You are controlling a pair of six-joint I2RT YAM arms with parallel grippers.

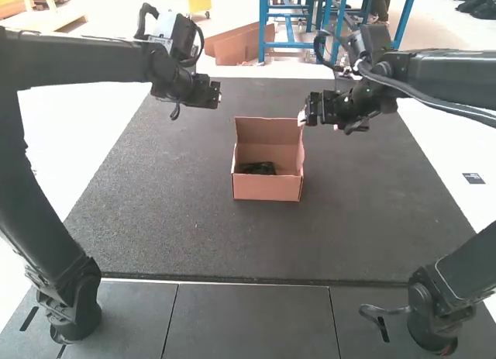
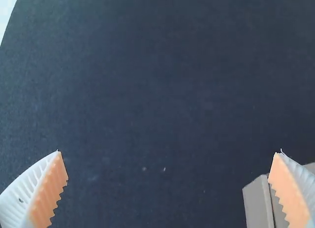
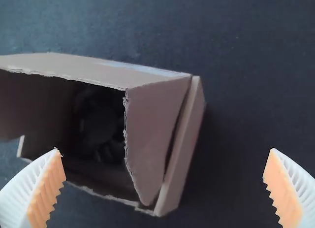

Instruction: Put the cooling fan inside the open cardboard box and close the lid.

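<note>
No text can be read anywhere (the small black tag (image 1: 473, 177) is too small).

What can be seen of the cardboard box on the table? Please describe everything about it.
The cardboard box is small, brown and plain. It stands upright on the dark mat, near the table's middle. Its top is open: the lid stands up at the far side and a side flap leans inward. The black cooling fan lies inside. The open right gripper is beside the lid's right corner, not gripping it.
</note>
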